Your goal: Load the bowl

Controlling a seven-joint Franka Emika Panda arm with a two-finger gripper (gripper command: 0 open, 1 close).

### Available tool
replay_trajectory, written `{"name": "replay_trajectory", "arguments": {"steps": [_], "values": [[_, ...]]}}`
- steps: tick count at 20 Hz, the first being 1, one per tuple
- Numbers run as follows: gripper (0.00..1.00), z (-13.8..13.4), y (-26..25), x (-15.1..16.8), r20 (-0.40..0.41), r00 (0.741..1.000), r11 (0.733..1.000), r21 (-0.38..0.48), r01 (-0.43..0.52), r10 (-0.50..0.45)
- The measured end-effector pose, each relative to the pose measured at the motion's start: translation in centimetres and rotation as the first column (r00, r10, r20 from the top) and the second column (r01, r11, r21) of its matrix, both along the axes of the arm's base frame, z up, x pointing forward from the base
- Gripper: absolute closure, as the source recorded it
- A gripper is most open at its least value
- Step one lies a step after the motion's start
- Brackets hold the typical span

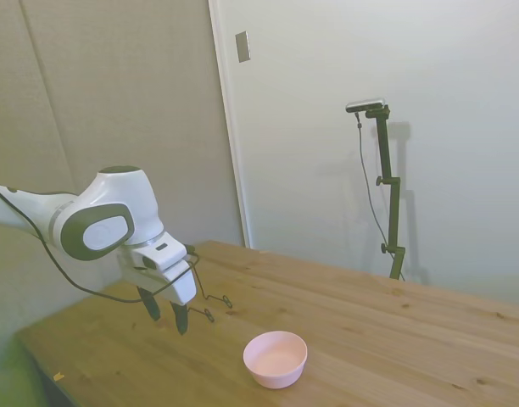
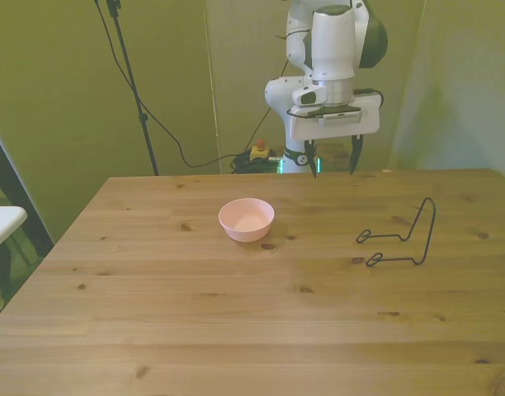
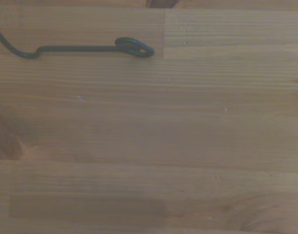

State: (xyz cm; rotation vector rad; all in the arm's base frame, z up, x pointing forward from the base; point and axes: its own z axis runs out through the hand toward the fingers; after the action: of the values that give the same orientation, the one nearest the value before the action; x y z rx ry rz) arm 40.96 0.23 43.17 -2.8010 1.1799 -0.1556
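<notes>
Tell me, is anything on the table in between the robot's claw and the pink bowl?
Nothing visible blocks it. The gripper hangs open above the far edge of the table, and only bare wood lies between it and the bowl. The wire rack stands off toward the front view's right, away from that path.

No readable text or number is showing in any of the three views, only a small round logo on the dark band at the arm's base. The bowl (image 2: 246, 219), the wire rack (image 2: 398, 238) and the desk (image 2: 236, 330) are all appearing plain and unmarked.
</notes>
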Motion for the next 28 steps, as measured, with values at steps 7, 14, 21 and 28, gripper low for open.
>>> {"name": "replay_trajectory", "arguments": {"steps": [7,14,21,28], "values": [[0.00,1.8,-2.4,1.6,0.017,1.000,0.993,-0.115,0.013,-0.012],[0.00,2.3,-7.8,3.3,0.019,0.998,0.970,-0.235,0.058,-0.055],[0.00,-1.9,-10.2,5.2,0.025,0.994,0.963,-0.246,0.108,-0.105],[1.00,-5.8,-12.1,7.4,0.077,0.983,0.952,-0.248,0.181,-0.166]]}}
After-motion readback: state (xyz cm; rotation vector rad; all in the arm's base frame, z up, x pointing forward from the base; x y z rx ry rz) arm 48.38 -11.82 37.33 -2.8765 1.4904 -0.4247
